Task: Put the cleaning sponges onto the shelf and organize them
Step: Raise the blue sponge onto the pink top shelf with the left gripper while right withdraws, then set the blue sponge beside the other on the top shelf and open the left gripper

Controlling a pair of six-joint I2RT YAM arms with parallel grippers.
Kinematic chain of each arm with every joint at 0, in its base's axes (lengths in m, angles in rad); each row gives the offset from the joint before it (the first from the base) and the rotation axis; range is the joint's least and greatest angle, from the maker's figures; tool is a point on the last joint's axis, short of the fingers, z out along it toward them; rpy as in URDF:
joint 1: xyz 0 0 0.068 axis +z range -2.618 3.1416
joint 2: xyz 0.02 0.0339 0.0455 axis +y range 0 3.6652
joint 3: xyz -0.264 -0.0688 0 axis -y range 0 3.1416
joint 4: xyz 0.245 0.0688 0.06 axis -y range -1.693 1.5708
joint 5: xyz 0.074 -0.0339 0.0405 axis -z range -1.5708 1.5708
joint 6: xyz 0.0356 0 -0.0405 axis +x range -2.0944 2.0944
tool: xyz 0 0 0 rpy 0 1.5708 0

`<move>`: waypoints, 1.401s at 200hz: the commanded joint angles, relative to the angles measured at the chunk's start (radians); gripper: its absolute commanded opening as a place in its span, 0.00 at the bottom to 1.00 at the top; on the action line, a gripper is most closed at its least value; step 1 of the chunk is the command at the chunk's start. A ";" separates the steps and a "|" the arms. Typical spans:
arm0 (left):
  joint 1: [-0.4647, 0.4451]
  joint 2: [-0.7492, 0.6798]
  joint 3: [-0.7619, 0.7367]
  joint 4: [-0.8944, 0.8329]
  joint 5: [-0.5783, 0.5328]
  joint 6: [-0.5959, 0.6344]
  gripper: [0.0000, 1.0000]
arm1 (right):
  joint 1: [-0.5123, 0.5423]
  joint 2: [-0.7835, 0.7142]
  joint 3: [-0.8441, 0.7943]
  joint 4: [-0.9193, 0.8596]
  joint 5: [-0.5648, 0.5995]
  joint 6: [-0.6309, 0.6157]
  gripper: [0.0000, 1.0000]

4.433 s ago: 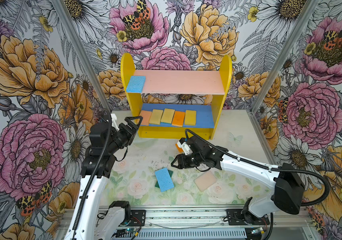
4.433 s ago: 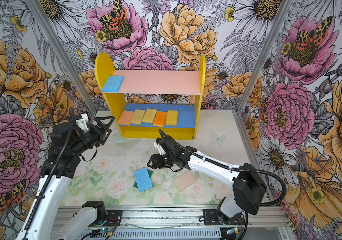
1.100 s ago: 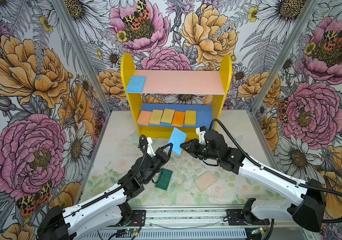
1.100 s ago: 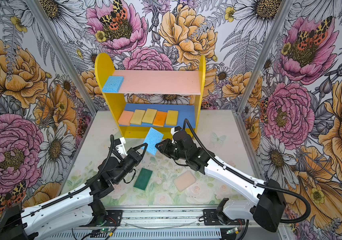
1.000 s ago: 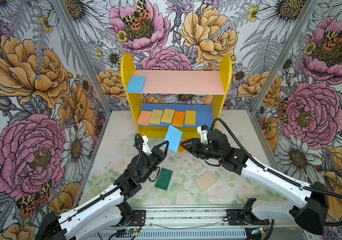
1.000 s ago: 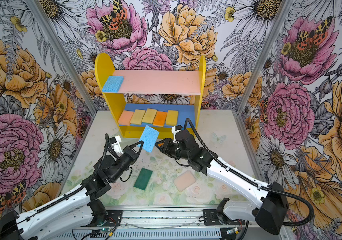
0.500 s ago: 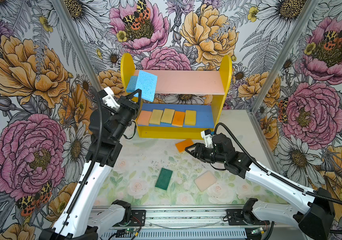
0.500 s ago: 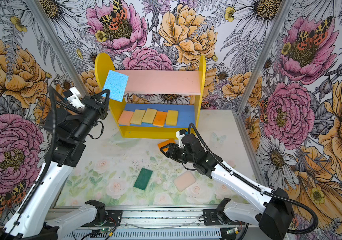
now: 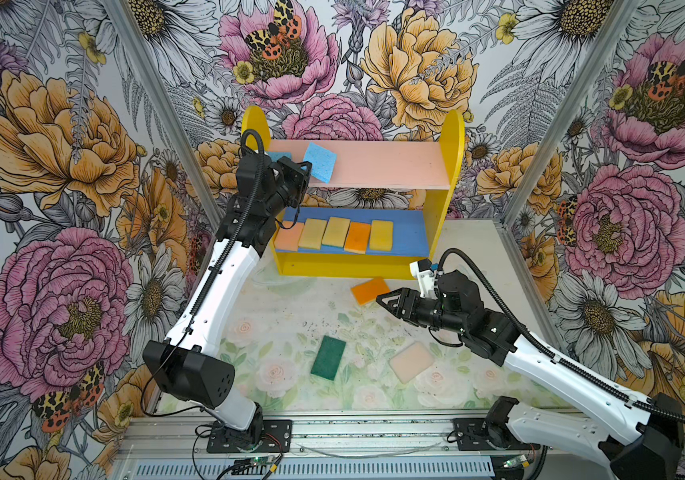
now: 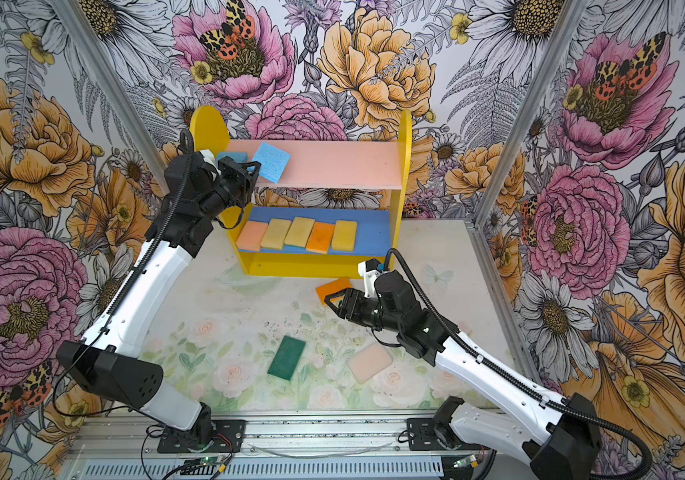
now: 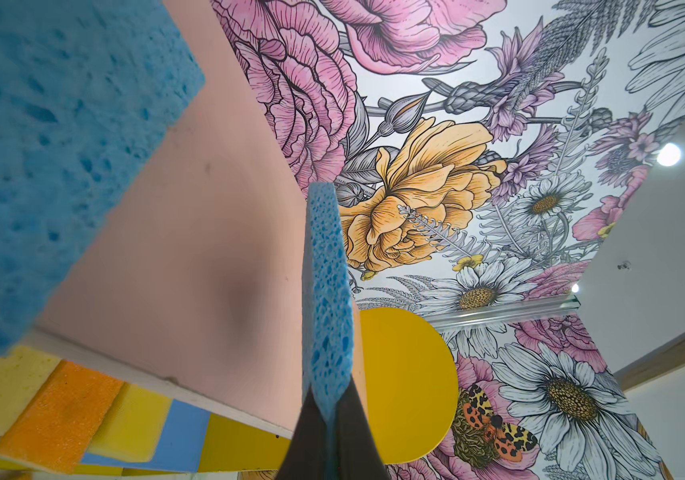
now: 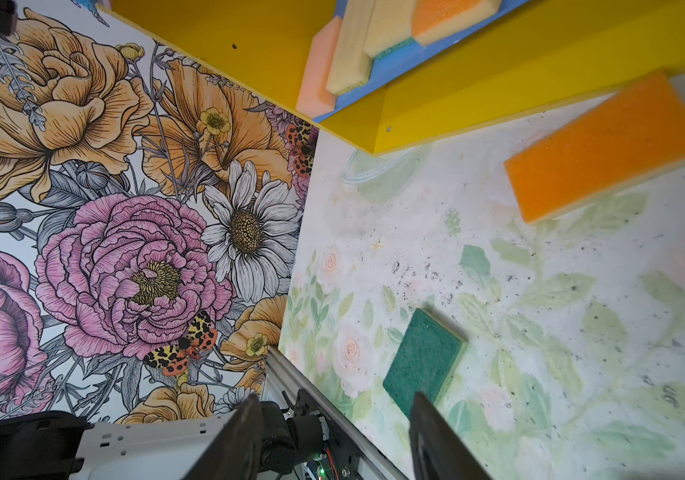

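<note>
The blue sponge [image 9: 320,163] is pinched by one edge in the clenched left gripper [image 9: 307,169]. It tilts over the left part of the pink upper board [image 9: 386,168] of the shelf [image 9: 453,158], beside a second blue sponge [image 9: 278,156]. The right gripper [image 9: 386,300] hovers released and empty over the floral table [image 9: 282,316] near the orange sponge [image 9: 370,290], with floral wallpaper [image 9: 415,62] all around.

The shelf [image 9: 453,166] stood at the table's [image 9: 471,249] back edge, a sponge row [image 9: 335,232] on its lower board [image 9: 411,237]. An end sponge [image 9: 279,156] lay at the upper board's [image 9: 394,166] left end, a tilted sponge [image 9: 320,163] beside it. A near sponge [image 9: 370,290] lay just before the shelf, a centre sponge [image 9: 328,357] and a right sponge [image 9: 411,361] nearer the front edge.
</note>
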 commanded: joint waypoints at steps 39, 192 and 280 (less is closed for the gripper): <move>0.010 0.026 0.054 -0.032 -0.061 0.008 0.00 | -0.005 -0.031 -0.022 0.014 0.011 -0.019 0.59; 0.035 0.068 0.099 -0.094 -0.146 0.039 0.00 | -0.035 -0.058 -0.046 0.013 -0.007 -0.022 0.61; 0.045 0.169 0.290 -0.233 -0.133 0.100 0.47 | -0.051 -0.058 -0.049 0.014 -0.012 -0.025 0.61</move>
